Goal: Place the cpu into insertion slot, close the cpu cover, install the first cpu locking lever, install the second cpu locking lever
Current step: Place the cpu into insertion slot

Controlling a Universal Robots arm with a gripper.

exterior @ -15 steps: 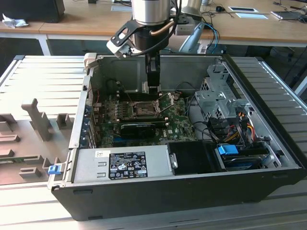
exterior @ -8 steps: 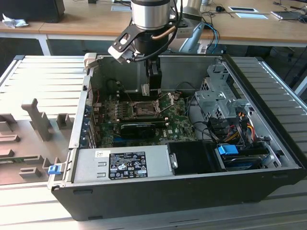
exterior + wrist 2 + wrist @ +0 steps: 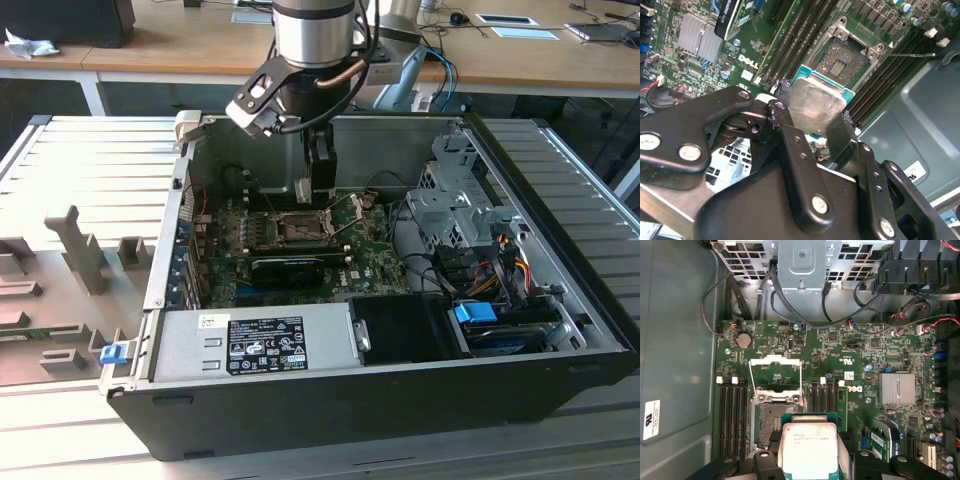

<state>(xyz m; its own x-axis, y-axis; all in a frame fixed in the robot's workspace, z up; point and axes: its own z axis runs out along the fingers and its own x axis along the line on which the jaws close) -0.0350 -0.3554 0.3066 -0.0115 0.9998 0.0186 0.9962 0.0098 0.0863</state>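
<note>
The cpu [image 3: 815,102], a flat square chip with a dull silver top and a green edge, sits between my gripper's [image 3: 812,120] black fingers [image 3: 790,137], which are shut on it. It hangs just above the motherboard, a little off to one side of the insertion slot [image 3: 842,62], whose dark contact field lies bare. In the first wrist view the cpu [image 3: 807,450] overlaps the near edge of the insertion slot [image 3: 770,417]. The cpu cover [image 3: 775,365] is swung open beyond the slot, with thin wire levers [image 3: 754,385] raised beside it. In the exterior view my gripper [image 3: 318,190] reaches down into the open computer case over the slot [image 3: 298,228].
Long black memory slots [image 3: 732,415] flank the socket on both sides. A silver heatsink [image 3: 897,389] stands on the board. A power supply [image 3: 255,345] fills the case's near side. A metal drive cage [image 3: 455,200] and cable bundles [image 3: 500,260] occupy the exterior view's right.
</note>
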